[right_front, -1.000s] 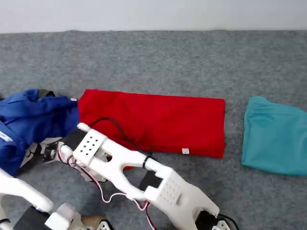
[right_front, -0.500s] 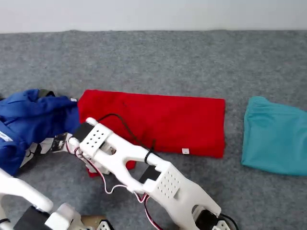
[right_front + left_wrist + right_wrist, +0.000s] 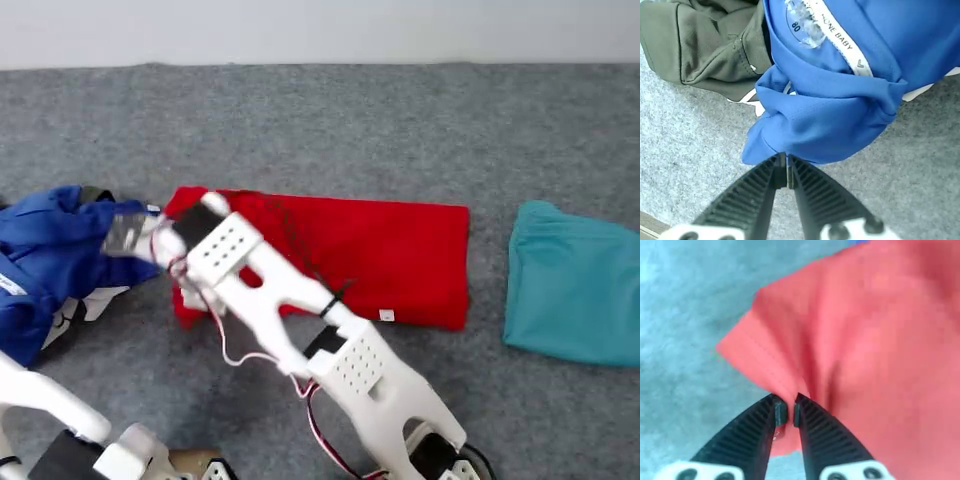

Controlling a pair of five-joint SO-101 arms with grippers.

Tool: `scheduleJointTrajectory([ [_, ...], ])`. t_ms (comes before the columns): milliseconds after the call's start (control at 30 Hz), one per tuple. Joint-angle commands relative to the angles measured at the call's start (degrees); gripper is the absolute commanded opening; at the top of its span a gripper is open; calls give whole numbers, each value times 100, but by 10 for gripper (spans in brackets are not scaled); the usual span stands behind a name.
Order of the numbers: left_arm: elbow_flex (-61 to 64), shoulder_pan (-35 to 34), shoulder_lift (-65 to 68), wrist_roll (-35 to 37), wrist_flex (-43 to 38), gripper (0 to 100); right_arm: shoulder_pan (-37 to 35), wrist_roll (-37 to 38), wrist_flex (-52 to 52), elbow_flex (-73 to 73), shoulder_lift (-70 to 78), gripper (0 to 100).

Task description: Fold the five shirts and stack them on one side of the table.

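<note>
A red shirt (image 3: 380, 255) lies folded into a long strip across the middle of the grey table. My right gripper (image 3: 118, 238) hovers over its left end, beside the blue shirt (image 3: 50, 250). In the right wrist view that gripper (image 3: 786, 412) is shut on a pinched fold of the red shirt (image 3: 865, 340), which hangs bunched from the jaws. My left gripper (image 3: 783, 171) is shut, its tips at the hem of the crumpled blue shirt (image 3: 840, 115); I cannot tell whether cloth is caught. An olive shirt (image 3: 700, 45) lies partly under the blue one.
A folded teal shirt (image 3: 570, 285) lies at the table's right edge. A bit of white cloth (image 3: 85, 305) pokes out under the blue shirt. Part of the left arm (image 3: 40, 395) stands at the front left. The olive shirt (image 3: 95, 193) peeks behind the blue heap.
The right arm has swung from the red shirt's front-left corner toward the back, carrying the pinched red cloth up with it. The blue and teal shirts have not moved.
</note>
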Motion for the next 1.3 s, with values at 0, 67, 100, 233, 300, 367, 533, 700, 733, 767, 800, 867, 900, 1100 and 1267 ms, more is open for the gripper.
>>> scheduleJointTrajectory([
  [0,-57,-9,-264,-62,-105,14,347,53,224,-730,-119,10],
  [67,-57,-9,-264,-62,-105,14,497,53,119,-782,-48,10],
  [100,-57,-9,-246,-62,-105,14,567,53,66,-782,-4,10],
  [233,-57,9,-229,-62,-105,14,875,53,-136,-782,242,10],
  [300,-57,9,-229,-70,-105,14,1007,53,-180,-782,321,10],
  [367,-57,9,-229,-70,-105,14,1121,44,-207,-782,356,10],
  [533,-57,9,-229,-70,-105,14,1385,35,-207,-782,409,10],
  [700,-48,9,-220,-70,-105,14,1455,26,-215,-782,418,17],
  [733,-48,9,-220,-70,-105,14,1455,26,-215,-765,418,29],
  [767,-48,9,-220,-70,-105,14,1455,26,-215,-756,418,50],
  [800,-48,9,-220,-70,-105,14,1455,26,-215,-747,418,79],
  [867,-48,9,-220,-70,-105,14,1499,26,-215,-747,426,143],
  [900,-48,9,-220,-70,-105,14,1525,26,-242,-747,470,170],
  [1100,-48,9,-220,-70,-105,14,1938,26,-585,-782,875,205],
  [1267,-48,9,-220,-70,-105,14,1851,26,-207,-1204,629,93],
])
